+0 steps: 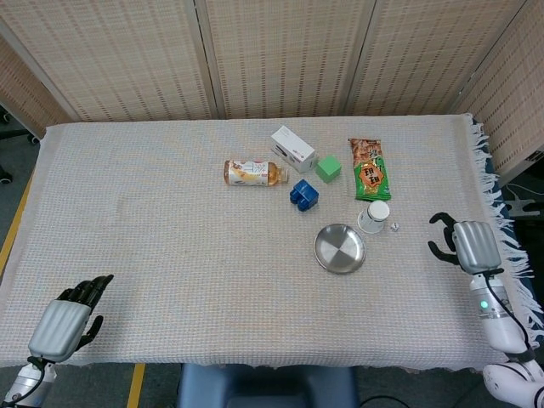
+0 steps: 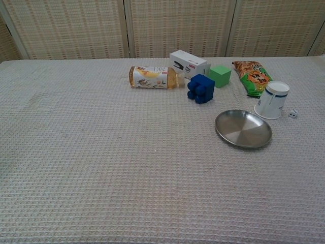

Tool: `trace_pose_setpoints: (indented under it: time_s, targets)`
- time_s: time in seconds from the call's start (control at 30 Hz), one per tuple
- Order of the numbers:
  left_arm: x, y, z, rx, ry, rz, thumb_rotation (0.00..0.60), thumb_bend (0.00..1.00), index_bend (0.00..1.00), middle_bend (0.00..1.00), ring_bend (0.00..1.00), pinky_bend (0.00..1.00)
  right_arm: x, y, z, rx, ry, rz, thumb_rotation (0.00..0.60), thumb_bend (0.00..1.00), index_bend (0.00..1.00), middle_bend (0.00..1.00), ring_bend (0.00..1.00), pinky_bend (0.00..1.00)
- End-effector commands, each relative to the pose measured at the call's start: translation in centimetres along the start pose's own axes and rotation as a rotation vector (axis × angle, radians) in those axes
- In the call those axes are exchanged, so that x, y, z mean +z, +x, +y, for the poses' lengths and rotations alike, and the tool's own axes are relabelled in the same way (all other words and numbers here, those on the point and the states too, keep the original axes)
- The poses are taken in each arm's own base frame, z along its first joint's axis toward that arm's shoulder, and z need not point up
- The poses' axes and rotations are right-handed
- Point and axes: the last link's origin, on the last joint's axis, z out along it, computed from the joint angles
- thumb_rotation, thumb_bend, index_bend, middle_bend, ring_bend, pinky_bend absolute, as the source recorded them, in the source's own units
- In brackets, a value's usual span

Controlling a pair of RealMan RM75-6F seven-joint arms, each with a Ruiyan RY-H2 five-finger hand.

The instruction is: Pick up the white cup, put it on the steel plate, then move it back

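Note:
The white cup [image 1: 373, 216] [image 2: 271, 100] stands upside down on the cloth, just beyond the right rim of the steel plate [image 1: 339, 248] [image 2: 243, 128]. My right hand [image 1: 465, 243] hovers well to the right of the cup, near the table's right edge, holding nothing, its dark fingers curved toward the cup. My left hand [image 1: 66, 318] lies at the near left corner with its fingers apart and nothing in it. Neither hand shows in the chest view.
A tiny white die [image 1: 393, 226] lies right of the cup. Behind the plate are a blue block [image 1: 303, 194], a green cube [image 1: 329, 168], a white box [image 1: 293, 149], a lying bottle [image 1: 251, 173] and a green snack bag [image 1: 370, 169]. The cloth's fringed edge [image 1: 497, 221] runs on the right.

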Motion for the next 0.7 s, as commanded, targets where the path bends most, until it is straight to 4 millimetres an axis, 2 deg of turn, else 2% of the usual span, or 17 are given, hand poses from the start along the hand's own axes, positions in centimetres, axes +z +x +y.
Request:
trace_pose_setpoints:
  time_s: [0.03, 0.4, 0.7]
  targets:
    - [0.0, 0.0, -0.1, 0.0, 0.002, -0.002, 0.6, 0.45, 0.07, 0.14, 0.19, 0.37, 1.7, -1.3, 0.1, 0.058, -0.017, -0.034, 0.6, 0.26, 0.41, 0.88, 0.95, 0.86]
    - [0.2, -0.1, -0.1, -0.007, 0.007, -0.011, 0.6, 0.45, 0.07, 0.14, 0.19, 0.37, 3.3, -4.2, 1.5, 0.067, -0.171, -0.163, 0.6, 0.29, 0.37, 0.88, 0.95, 0.86]
    - [0.1, 0.0, 0.0, -0.006, 0.002, -0.007, 0.6, 0.45, 0.07, 0.14, 0.19, 0.37, 4.6, -3.5, -1.1, -0.05, -0.22, -0.174, 0.6, 0.29, 0.37, 0.88, 0.96, 0.86]
